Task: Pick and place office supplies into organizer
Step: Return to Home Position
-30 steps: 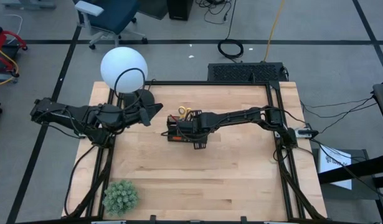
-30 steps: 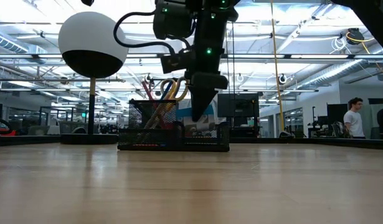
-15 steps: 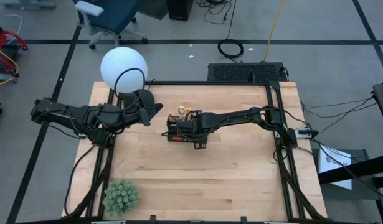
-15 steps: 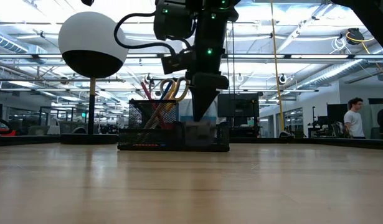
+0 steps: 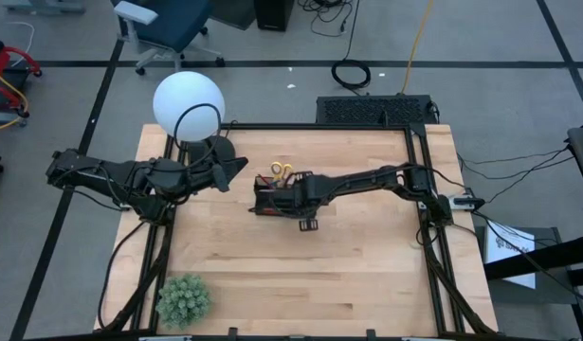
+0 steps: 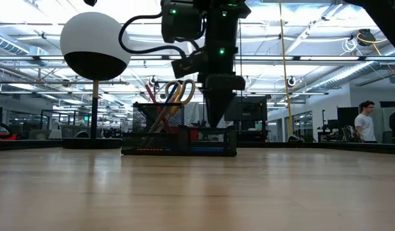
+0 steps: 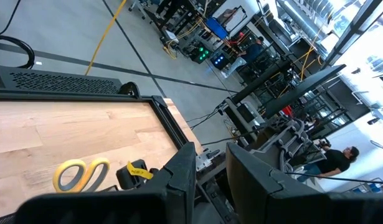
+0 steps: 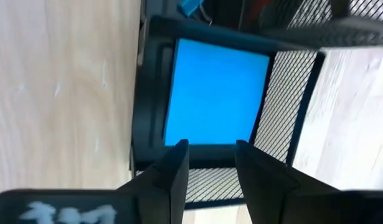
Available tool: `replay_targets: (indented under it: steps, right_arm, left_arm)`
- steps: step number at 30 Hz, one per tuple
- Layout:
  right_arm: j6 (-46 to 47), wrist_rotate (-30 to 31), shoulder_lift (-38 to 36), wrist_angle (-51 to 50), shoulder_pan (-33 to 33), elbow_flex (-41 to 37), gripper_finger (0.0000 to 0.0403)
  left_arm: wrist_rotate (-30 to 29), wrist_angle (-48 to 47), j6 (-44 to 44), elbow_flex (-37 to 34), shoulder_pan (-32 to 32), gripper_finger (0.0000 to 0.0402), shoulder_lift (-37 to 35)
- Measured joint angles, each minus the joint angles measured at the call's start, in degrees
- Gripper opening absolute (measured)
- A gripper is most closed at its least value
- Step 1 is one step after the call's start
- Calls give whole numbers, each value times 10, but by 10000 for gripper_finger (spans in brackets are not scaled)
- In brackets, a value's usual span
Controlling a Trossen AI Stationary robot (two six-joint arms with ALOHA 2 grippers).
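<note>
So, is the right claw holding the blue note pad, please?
No, the blue note pad lies flat in the organizer, below the open right claw.

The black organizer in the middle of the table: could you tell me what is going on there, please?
The right gripper hangs open just above the organizer, holding nothing. The blue note pad lies flat in its low compartment, and the yellow-handled scissors stand with pens in the tall one. The left gripper waits beside the lamp base.
</note>
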Motion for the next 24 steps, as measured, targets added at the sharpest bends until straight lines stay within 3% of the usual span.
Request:
replay_targets:
  steps: [7, 13, 24]
  right_arm:
    - [23, 1, -18, -11, 25, 0, 116]
    - [33, 46, -66, 33, 49, 0, 110]
    - [105, 45, -157, 66, 57, 0, 110]
  left_arm:
    - [0, 0, 0, 0, 0, 81, 0]
    - [0, 0, 0, 0, 0, 81, 0]
    - [0, 0, 0, 0, 0, 81, 0]
